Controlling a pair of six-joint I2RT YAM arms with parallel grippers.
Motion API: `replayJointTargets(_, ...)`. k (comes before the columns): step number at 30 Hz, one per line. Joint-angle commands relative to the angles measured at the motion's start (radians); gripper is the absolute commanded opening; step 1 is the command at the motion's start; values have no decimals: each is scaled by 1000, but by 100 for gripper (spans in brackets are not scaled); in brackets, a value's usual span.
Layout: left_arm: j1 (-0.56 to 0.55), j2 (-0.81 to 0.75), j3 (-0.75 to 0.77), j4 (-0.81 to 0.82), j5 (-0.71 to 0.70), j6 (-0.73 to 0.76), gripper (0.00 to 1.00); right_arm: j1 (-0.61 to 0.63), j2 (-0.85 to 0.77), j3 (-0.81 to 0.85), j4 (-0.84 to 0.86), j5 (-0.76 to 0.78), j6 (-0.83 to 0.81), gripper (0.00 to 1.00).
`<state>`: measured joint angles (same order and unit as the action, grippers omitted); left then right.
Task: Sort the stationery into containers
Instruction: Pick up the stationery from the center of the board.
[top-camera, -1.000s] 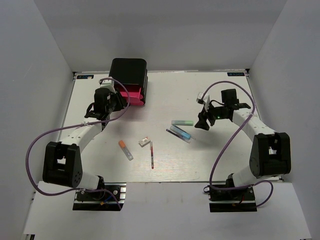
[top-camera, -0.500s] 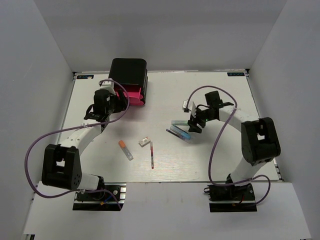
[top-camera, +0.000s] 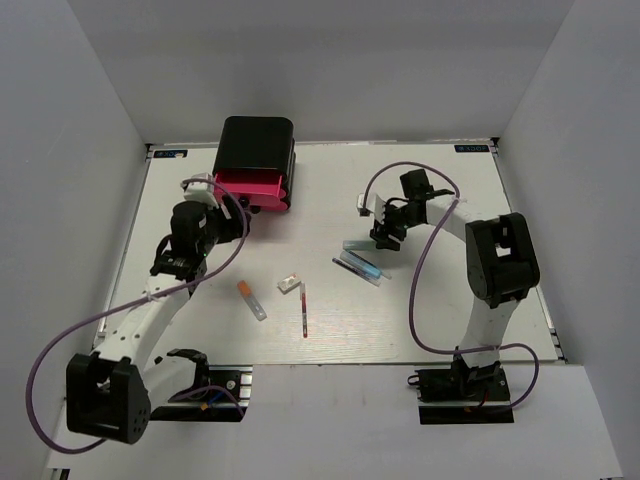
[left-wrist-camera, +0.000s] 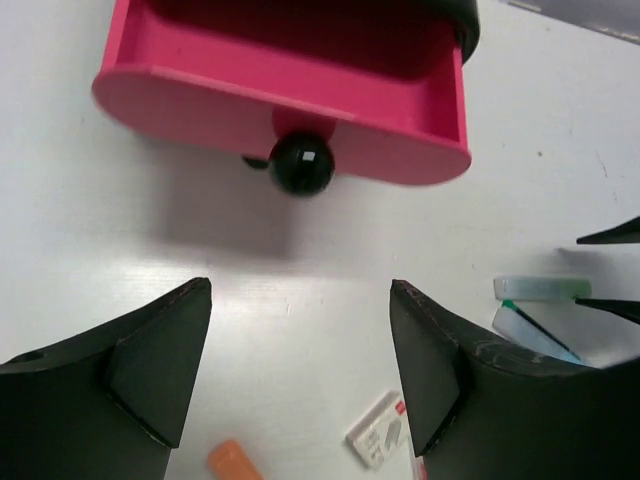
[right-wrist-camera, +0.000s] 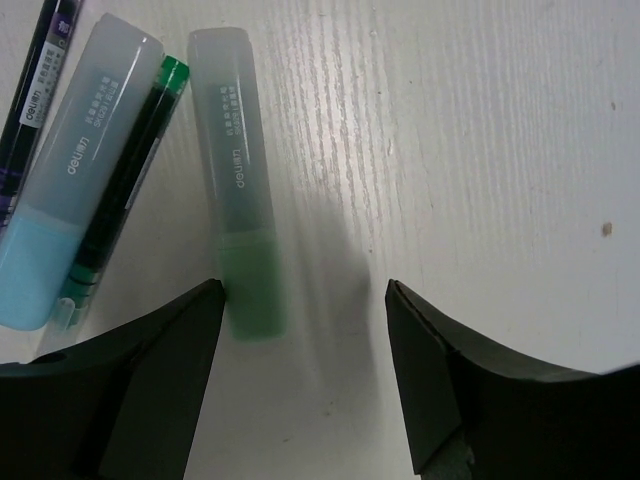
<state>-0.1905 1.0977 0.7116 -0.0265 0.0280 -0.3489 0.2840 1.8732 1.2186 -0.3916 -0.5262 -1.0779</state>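
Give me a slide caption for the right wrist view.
Right jaws open over the white table, green highlighter at their edge, blue highlighter and green-capped pen alongside.

Recorded magenta pink on the drawer (left-wrist-camera: 280, 110), and glossy black on its knob (left-wrist-camera: 302, 163) and the box (top-camera: 256, 140) far left. Noted white, faintly grained, for the surface (right-wrist-camera: 480, 150). Logged pale green on the bar (right-wrist-camera: 235, 190), pale blue on the highlighter (right-wrist-camera: 70, 170) left of it, orange on the marker cap (top-camera: 243, 287) and red on the near pen (top-camera: 303, 315).

a white counter (top-camera: 340, 200) with faint wood grain sits between plain grey walls (top-camera: 350, 70); a small blue label (top-camera: 472, 148) marks each far corner.
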Motion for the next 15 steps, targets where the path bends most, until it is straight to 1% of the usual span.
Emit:
replayJointTargets(1,-4,-111,-46,-68,-39,-28,82,14,33,50,-96,-20,-100,70)
replayJointTargets(5,-4,-198,-46,-167,-72,-81,82,32,52,50,-128,-9,-152,70)
replayJointTargets(7,-4,-211,-37,-258,-88,-149,82,43,70,53,-132,0,-157,70)
replayJointTargets(10,-4,-211,-14,-418,-112,-252,82,49,98,78,-142,3,-154,63)
replayJointTargets(11,-4,-211,-14,-455,-122,-280,82,52,112,85,-153,0,-157,58)
replayJointTargets(12,-4,-202,-14,-519,-122,-306,82,55,125,96,-206,-4,-160,39)
replayJointTargets(14,-4,-202,-35,-558,-111,-366,83,57,170,166,-259,-12,-197,20)
replayJointTargets(15,-4,-202,-47,-569,-102,-383,83,57,179,208,-332,-26,-204,7)
